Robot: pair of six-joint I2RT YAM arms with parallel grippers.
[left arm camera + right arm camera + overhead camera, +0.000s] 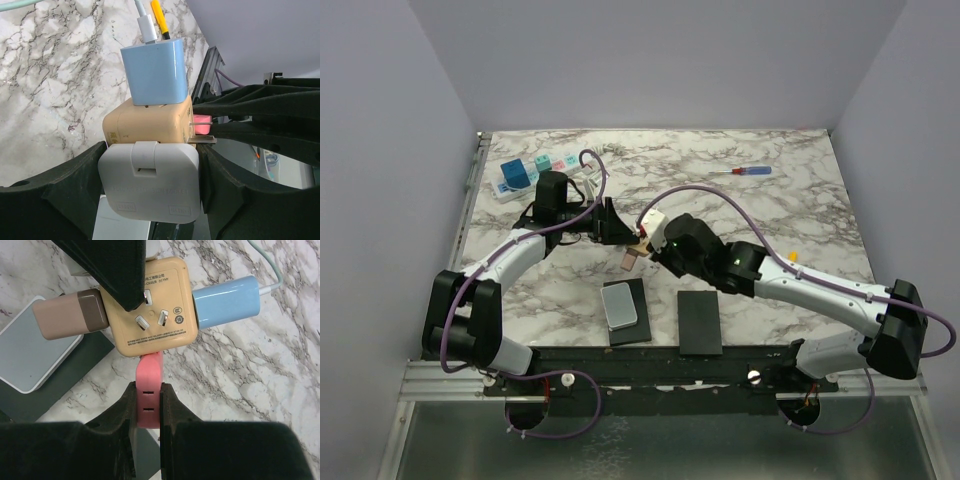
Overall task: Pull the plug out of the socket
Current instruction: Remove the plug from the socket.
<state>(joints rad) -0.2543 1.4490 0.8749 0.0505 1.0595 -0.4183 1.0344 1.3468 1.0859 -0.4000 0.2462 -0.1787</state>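
- Table [770, 230]: marble-patterned top. A long white power strip [525, 172] lies at its far left corner, well apart from both grippers and not part of the present work.
- Left gripper [150, 187]: closed on a white charger [150, 182], one finger pressing on each side. It acts as the anchor for the whole cluster.
- Right gripper [148, 410]: clamped on the pink plug [149, 390], one finger on each flat side.
- Socket cube [152, 310]: tan, with outlets on several faces. It is held between the two grippers over the near middle of the table and appears to be clear of the surface.
- Blue charger [227, 297]: plugged into one face of the cube, with a pale cord trailing away.
- Brown plug [70, 315]: plugged into the opposite face.
- Pink plug, condition: it butts against the cube's face. In the left wrist view the metal that shows is the cube's own prongs, and it cannot be told whether the plug is partly drawn out.
- Step in hand, judged: both grips are set and the pull is not yet completed.
- Next move, judged: the right gripper should draw straight back along the prongs while the left holds firm. Twisting could unseat the white charger instead.
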